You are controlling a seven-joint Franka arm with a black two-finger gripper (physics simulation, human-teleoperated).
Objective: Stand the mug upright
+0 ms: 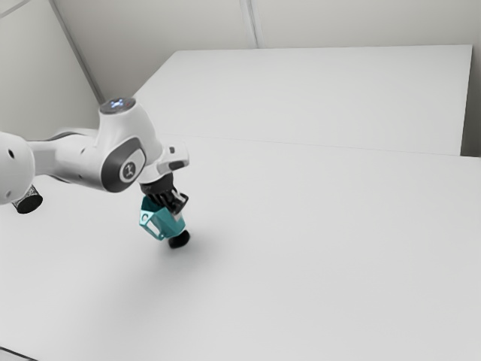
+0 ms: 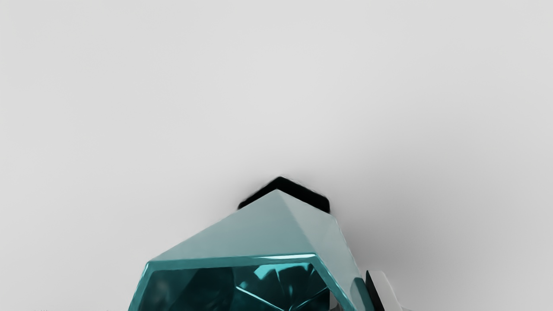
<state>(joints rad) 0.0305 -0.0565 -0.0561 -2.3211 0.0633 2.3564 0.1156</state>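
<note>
– Which way from jaws (image 1: 174, 210) to mug (image 1: 162, 224)?
– Just below, low at the bench (image 1: 301, 263); seemingly pinched by one wall, mouth up toward the exterior view's left, black foot (image 2: 304, 196) down toward its right.
– Long axis aslant, then. Next?
– Probably swing foot toward the exterior view's left until plumb.
– And looks?
– Teal, faceted, glossy inside, tapering footward.

Mug (image 1: 161, 223) noted just below the hand (image 1: 176, 204), tilted; mouth turned toward the hand, base directed away from it. Desk (image 1: 301, 248) spread beneath both; contact between mug and desk cannot be determined.
</note>
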